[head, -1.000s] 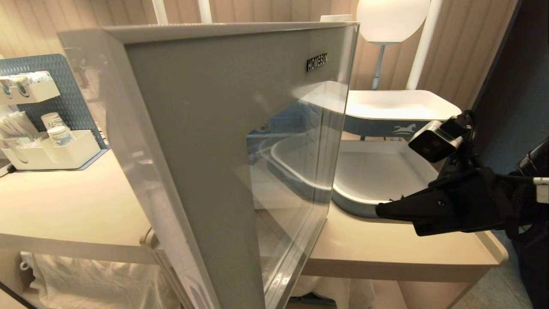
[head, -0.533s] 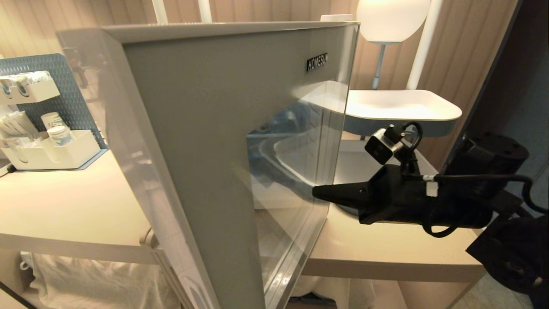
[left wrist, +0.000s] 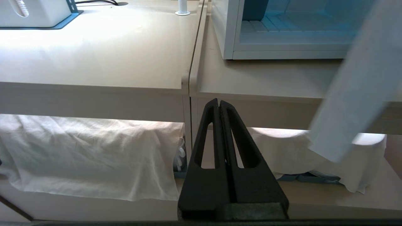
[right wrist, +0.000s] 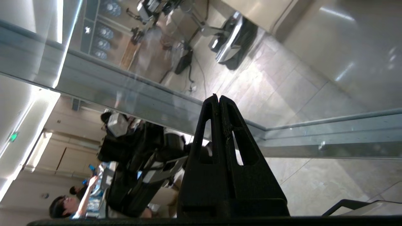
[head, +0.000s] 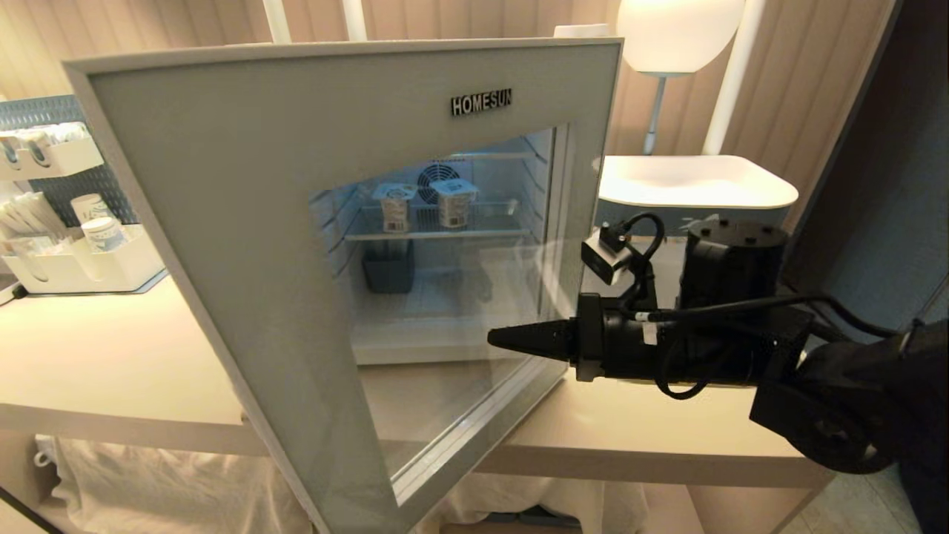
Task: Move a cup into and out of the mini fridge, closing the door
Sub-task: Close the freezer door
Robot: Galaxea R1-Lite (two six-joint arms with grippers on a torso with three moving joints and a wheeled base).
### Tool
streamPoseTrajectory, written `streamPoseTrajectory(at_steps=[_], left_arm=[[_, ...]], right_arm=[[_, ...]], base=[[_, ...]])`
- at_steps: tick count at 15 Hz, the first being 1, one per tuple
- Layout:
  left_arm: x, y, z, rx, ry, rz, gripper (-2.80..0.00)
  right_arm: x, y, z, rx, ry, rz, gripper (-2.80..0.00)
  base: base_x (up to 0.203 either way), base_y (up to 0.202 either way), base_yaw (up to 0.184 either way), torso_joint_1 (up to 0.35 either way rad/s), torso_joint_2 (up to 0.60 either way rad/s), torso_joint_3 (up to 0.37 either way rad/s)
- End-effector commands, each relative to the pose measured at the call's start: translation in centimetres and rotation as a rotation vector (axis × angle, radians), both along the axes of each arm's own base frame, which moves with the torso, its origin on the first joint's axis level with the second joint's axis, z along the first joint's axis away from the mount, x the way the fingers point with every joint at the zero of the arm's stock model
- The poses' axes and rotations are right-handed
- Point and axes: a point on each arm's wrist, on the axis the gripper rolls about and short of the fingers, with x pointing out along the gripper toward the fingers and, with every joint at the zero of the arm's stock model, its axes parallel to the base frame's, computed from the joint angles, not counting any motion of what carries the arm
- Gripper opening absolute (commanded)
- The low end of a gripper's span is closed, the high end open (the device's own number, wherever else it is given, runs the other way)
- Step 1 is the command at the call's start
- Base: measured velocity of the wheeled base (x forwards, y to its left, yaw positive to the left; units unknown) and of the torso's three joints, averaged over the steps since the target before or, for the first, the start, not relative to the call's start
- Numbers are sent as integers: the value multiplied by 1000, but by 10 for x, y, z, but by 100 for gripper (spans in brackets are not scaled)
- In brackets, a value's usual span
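Right gripper (head: 495,339), fingers pinched together and empty, tip against door (head: 245,185) glass: rigid, smooth, likely slippery pane; better pushed on grey frame.

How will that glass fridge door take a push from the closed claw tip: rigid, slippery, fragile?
The door looks rigid, so it should probably swing as one piece. Its glossy glass pane may let the right claw, shut to a narrow point, skid sideways. A point load on glass seems riskier than pressing the grey frame.
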Motion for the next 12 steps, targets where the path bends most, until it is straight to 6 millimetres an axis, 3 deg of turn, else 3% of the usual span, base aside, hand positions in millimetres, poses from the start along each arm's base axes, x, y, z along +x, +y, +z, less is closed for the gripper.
streamPoseTrajectory(at_steps=[1,7,12], left_arm=[[0,0,0,-1,1,1,-280],[0,0,1,-1,-1,1,-280],[0,0,0,-1,1,1,-280]], right_arm=[[12,17,-1,-19,-17,-27,-280],[48,50,0,-115,-49,-111,-280],[80,73,-17,-187,-27,-190,-280]], base=[[0,0,0,0,0,0],[0,0,0,0,0,0],[0,0,0,0,0,0]])
